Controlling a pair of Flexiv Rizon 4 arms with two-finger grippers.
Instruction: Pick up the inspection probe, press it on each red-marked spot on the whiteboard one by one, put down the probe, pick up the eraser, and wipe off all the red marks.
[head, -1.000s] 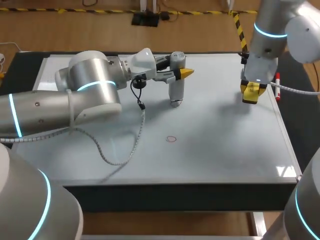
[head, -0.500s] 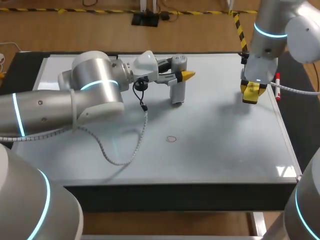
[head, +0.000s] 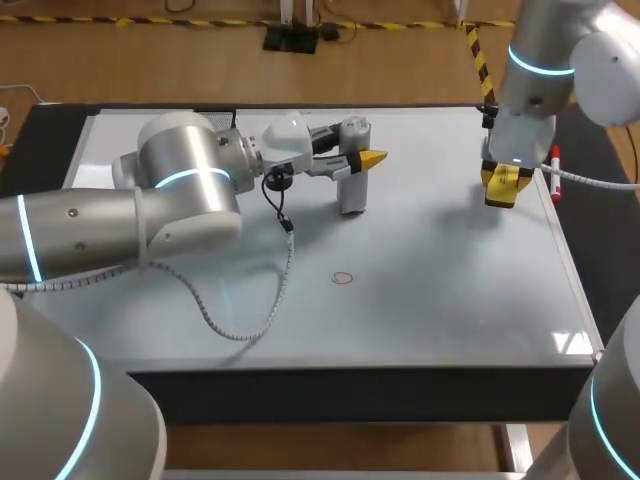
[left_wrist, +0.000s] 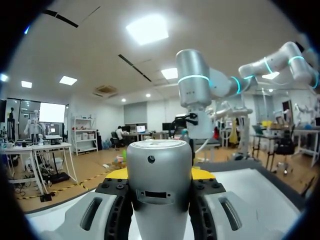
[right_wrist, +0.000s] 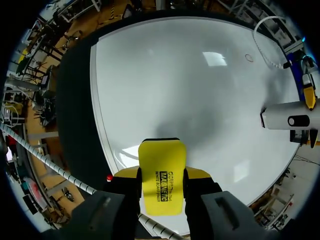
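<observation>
So, one red mark (head: 343, 278) sat unwiped near the middle of the whiteboard (head: 450, 300). Farther back, the left jaws were clamped on the upright inspection probe (head: 351, 192). At the far right, the right jaws gripped the yellow eraser (right_wrist: 161, 177). Pressing looked unfinished and wiping not started, I'd guess.

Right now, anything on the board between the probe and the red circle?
Nothing: in the head view only bare whiteboard lies between the probe and the red circle; the cable hangs off to the side.
</observation>
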